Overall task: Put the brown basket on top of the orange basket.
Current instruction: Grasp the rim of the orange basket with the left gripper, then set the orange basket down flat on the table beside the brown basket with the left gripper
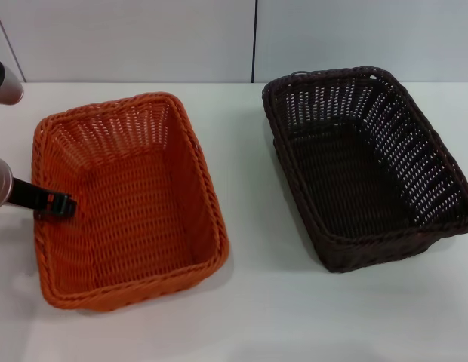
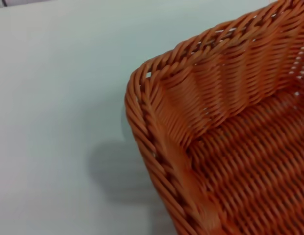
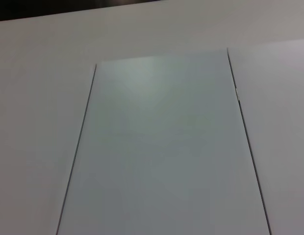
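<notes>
The orange basket (image 1: 113, 128) stands upright on the left half of the white table, with nothing in it. The brown basket (image 1: 415, 151) stands upright on the right half, a hand's width away from it, and holds nothing either. My left gripper (image 1: 62, 204) reaches in from the left edge and sits at the orange basket's left rim, its tip just inside the wall. The left wrist view shows a corner of the orange basket (image 2: 230, 83) close up, from above. My right gripper is out of view; its wrist camera shows only flat white panels.
The white table (image 1: 249, 226) runs between and in front of the two baskets. A white wall with a dark vertical seam (image 1: 254, 38) stands behind them. A second part of the left arm (image 1: 4, 81) shows at the upper left edge.
</notes>
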Available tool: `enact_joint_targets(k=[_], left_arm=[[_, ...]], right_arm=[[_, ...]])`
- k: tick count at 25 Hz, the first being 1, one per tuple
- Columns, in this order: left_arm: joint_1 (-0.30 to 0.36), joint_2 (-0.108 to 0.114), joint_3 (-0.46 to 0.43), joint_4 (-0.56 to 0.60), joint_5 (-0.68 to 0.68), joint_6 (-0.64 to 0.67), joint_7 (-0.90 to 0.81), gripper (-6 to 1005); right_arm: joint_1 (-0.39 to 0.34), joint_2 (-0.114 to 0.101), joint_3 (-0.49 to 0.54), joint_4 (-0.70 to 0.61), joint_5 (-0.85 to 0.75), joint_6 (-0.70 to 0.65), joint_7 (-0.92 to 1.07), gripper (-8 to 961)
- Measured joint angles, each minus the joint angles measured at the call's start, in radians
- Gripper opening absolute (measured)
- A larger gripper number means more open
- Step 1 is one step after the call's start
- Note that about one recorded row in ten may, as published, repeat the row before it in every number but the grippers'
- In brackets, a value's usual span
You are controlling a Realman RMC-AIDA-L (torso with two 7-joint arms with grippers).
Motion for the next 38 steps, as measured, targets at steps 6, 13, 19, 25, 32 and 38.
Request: enact_joint_targets(k=[6,13,19,25,32,38], left_arm=[[0.002,0.000,0.003,-0.020,0.006,-0.004,0.008,344],[0.007,0.000,0.002,-0.046,0.007,-0.010,0.058,277],[0.041,0.000,0.007,-0.141,0.010,-0.022,0.140,266],[0.044,0.000,0.001,-0.244,0.012,-0.079,0.275,255],[0.035,0.001,0.004,-0.381,-0.024,-0.182,0.487,242],[-0.025,0.001,-0.055,-0.417,-0.147,-0.315,0.731,215]], right_arm=[[0.000,0.001,0.000,-0.002,0.000,-0.001,0.000,824],[-0.003,0.002,0.000,-0.013,0.000,-0.005,0.000,824],[-0.006,0.002,0.000,-0.019,0.000,-0.005,0.000,823],[-0.007,0.001,0.000,-0.020,0.000,-0.006,0.000,823],[-0.014,0.001,0.000,-0.021,0.000,-0.007,0.000,823],[-0.019,0.001,0.000,-0.016,0.000,-0.008,0.000,824]])
